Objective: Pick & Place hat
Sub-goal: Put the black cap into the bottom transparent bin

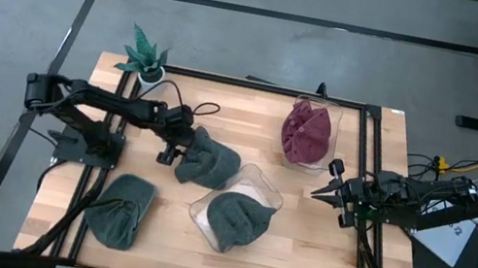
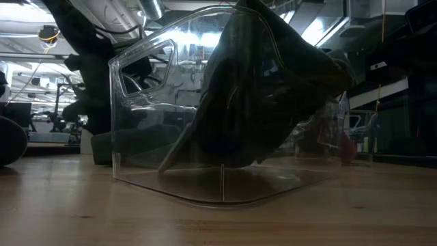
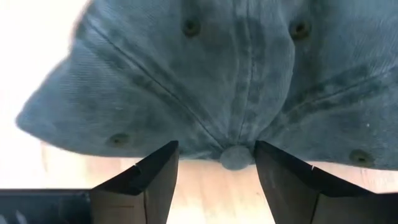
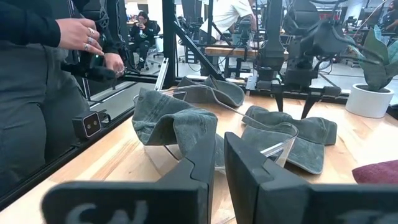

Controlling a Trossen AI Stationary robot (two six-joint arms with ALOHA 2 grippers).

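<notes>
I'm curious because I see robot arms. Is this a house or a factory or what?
Most likely a robotics lab or workshop. Two dark robot arms are mounted at a light wooden table with a black metal frame, green-grey cloth caps are laid out for practice, and more workbenches and people show in the room behind.

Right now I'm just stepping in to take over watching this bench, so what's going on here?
The left hand, open, is over a green hat mid-table, not yet gripping it. Another green hat sits in a clear bin, a third lies near the front-left corner, and a maroon hat fills a second bin. The right hand waits at the table's right side.
</notes>
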